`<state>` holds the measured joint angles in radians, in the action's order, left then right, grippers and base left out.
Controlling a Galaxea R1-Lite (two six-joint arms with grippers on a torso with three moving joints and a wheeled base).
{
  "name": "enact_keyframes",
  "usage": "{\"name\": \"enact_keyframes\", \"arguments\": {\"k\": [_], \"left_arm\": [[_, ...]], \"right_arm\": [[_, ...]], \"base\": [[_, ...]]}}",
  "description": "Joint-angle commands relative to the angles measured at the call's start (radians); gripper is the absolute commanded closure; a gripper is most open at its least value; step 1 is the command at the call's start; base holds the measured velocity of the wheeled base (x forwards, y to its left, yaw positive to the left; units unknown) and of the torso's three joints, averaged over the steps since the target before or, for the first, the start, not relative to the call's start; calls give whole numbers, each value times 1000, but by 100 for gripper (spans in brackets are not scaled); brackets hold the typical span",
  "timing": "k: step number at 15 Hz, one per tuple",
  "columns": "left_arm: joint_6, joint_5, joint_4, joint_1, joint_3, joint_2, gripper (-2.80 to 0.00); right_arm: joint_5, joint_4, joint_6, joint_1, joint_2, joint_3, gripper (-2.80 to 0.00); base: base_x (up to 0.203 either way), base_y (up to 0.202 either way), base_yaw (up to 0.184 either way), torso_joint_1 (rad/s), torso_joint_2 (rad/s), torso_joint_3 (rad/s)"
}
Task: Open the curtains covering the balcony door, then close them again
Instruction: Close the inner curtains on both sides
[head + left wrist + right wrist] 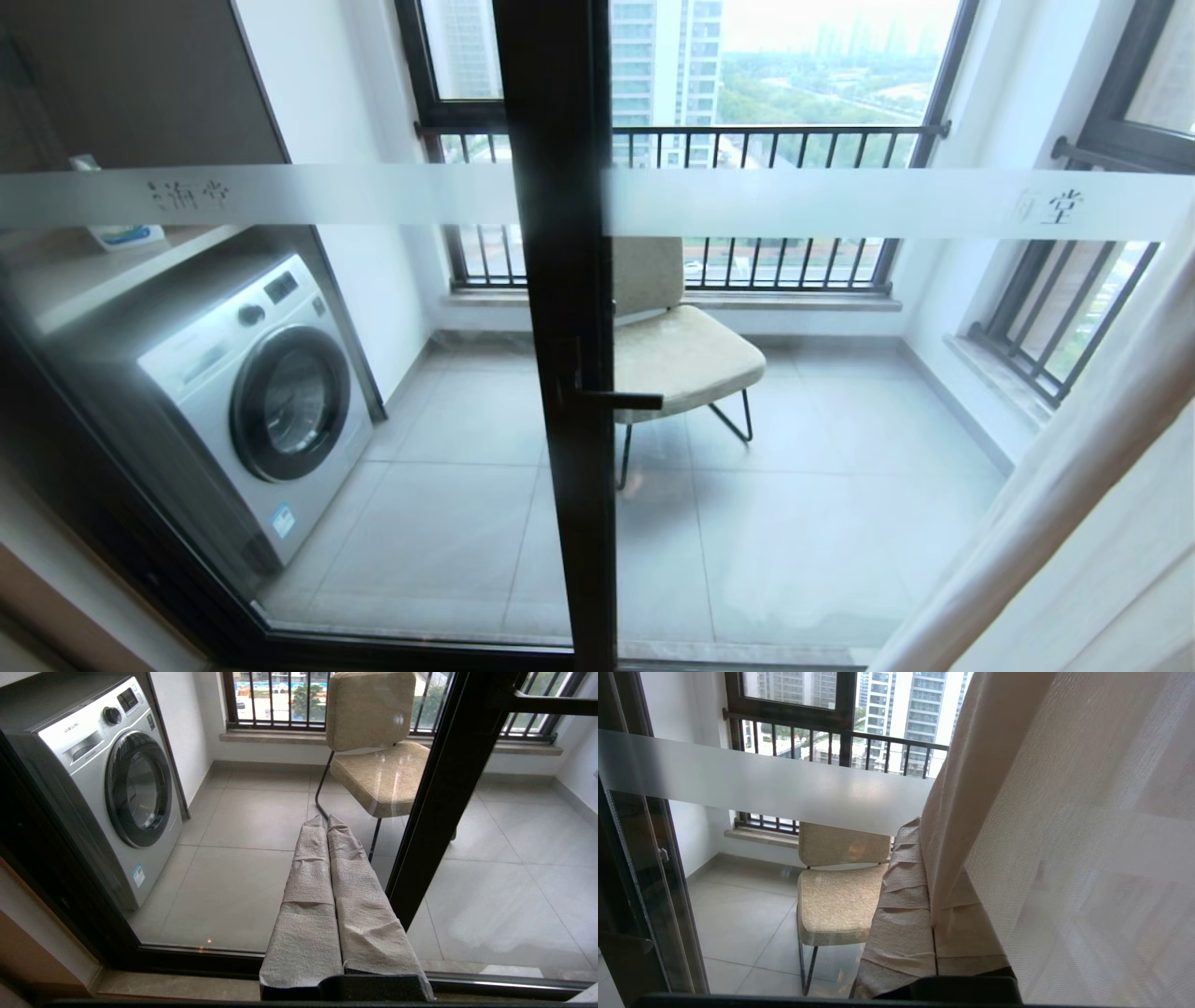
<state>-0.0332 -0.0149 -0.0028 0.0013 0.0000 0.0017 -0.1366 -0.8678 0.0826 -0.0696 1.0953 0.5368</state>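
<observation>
The balcony door [560, 280] fills the head view, uncovered: clear glass in a thick black frame, with a frosted band [840, 201] and a black handle [611, 399]. The curtains [1074, 523] are gathered at the right edge. In the right wrist view a cream drape fold [971, 788] runs down between my right gripper's [922, 835] cloth-wrapped fingers, which are shut on it. The white sheer [1087, 858] hangs over the outer finger. My left gripper [326, 820] is shut on nothing, low in front of the glass beside the door frame [444, 802].
Behind the glass on the tiled balcony stand a white washing machine [252, 392] at the left and a beige chair [681, 355] in the middle. Barred windows [747, 149] close the far side and the right side.
</observation>
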Motion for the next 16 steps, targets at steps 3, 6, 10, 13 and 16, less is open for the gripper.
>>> {"name": "enact_keyframes", "arguments": {"k": [3, 6, 10, 13, 16], "left_arm": [[-2, 0, 0, 0, 0, 0, 0], [-1, 0, 0, 0, 0, 0, 0], [-1, 0, 0, 0, 0, 0, 0], [-1, 0, 0, 0, 0, 0, 0], [1, 0, 1, 0, 0, 0, 0]], "right_arm": [[-4, -7, 5, 4, 8, 18, 0], [-6, -8, 6, 7, 18, 35, 0], [-8, -5, 6, 22, 24, 66, 0], [-6, -6, 9, 44, 41, 86, 0], [-5, -5, 9, 63, 55, 121, 0]], "base": [[0, 192, 0, 5, 3, 5], [0, 193, 1, 1, 2, 2], [0, 192, 2, 2, 4, 1], [0, 193, 0, -1, 3, 3], [0, 192, 5, 2, 1, 3]]}}
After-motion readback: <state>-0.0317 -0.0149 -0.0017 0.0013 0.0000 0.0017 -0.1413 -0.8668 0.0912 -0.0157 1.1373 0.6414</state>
